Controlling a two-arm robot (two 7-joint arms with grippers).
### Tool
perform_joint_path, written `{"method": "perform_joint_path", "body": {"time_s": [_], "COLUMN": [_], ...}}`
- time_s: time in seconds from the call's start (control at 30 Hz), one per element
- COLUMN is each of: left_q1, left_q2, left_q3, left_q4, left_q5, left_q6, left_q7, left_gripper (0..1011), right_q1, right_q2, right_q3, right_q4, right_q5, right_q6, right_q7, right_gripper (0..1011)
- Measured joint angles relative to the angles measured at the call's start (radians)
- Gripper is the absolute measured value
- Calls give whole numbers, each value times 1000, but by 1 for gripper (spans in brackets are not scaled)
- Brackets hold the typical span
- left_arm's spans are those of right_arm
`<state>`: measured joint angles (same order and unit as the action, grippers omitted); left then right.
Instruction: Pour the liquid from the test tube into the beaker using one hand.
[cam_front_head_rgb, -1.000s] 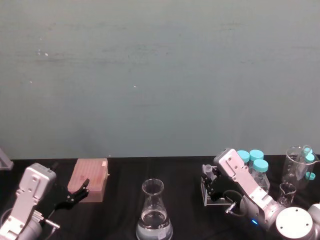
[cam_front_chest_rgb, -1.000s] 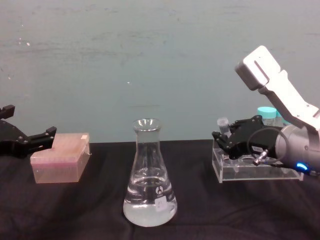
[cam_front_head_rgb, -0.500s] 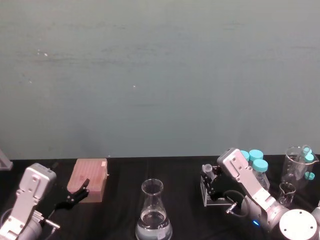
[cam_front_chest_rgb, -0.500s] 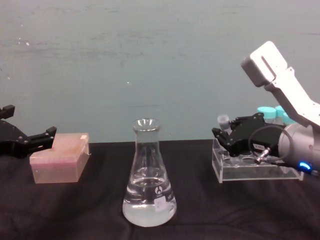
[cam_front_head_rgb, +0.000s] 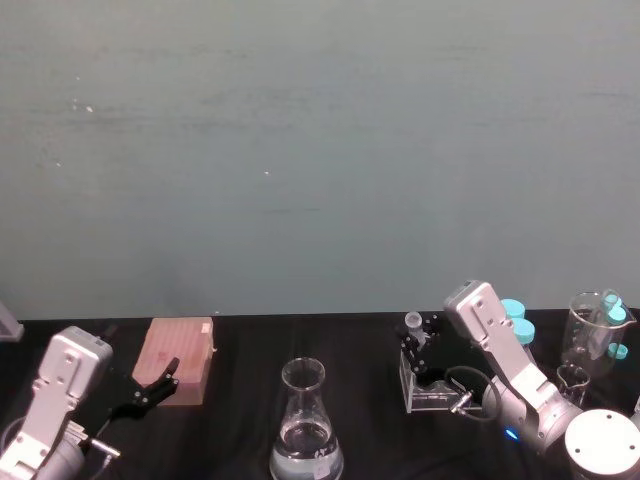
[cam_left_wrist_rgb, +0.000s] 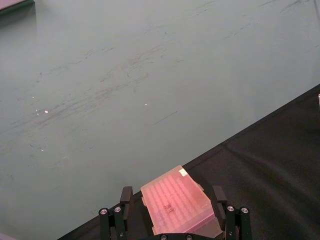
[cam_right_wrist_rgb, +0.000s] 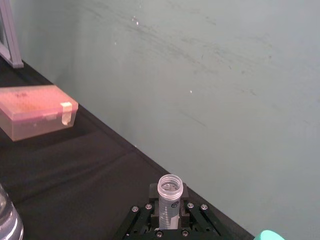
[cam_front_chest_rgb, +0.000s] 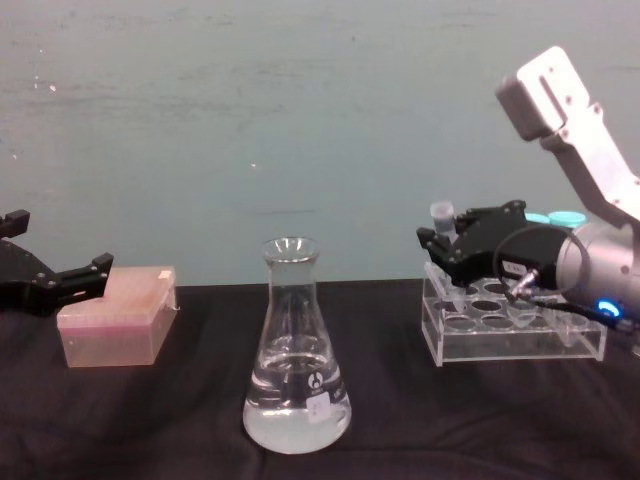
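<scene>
— Up goes your right gripper (cam_front_chest_rgb: 450, 250): against a second ago it sits higher at the right of the chest view. It is clamped on the test tube (cam_front_chest_rgb: 441, 212), which rides higher over the clear rack (cam_front_chest_rgb: 515, 335). Whether the tube's tip is out of the rack, you can't tell. Where next?

— Leftward in the frame. The beaker (cam_front_chest_rgb: 297, 350) stands at bottom centre, well apart from the tube, with its mouth open upward. The tube's long axis is upright, open end up, its rim a little above the beaker's. I'd carry it across before tipping; tip early and you wet the worktop (cam_front_chest_rgb: 400, 420).

— The other arm?

— Your left gripper (cam_front_head_rgb: 160, 380) is parked at lower left, fingers spread wide, just beside the pink box (cam_front_chest_rgb: 110, 315). The right arm is the nearer one to the beaker.

— Count?

— One test tube, one beaker with liquid already in it, one rack, one pink box, two teal caps (cam_front_chest_rgb: 570, 217) showing on other tubes in the rack.
</scene>
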<state>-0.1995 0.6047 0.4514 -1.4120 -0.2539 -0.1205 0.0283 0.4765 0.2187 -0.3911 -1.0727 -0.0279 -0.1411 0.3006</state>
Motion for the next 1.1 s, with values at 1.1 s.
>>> {"method": "perform_joint_path", "body": {"time_s": [1.1], "left_q1": [0], "left_q2": [0], "left_q3": [0], "left_q4": [0], "left_q5": [0], "left_q6": [0], "left_q7": [0], "left_gripper": [1000], "right_q1": [39], "right_q2": [40], "right_q3": [-73], "right_q4": [-199], "right_q5": [-80], "right_q6": [-69], "right_q7": [63], "right_gripper": [215]}}
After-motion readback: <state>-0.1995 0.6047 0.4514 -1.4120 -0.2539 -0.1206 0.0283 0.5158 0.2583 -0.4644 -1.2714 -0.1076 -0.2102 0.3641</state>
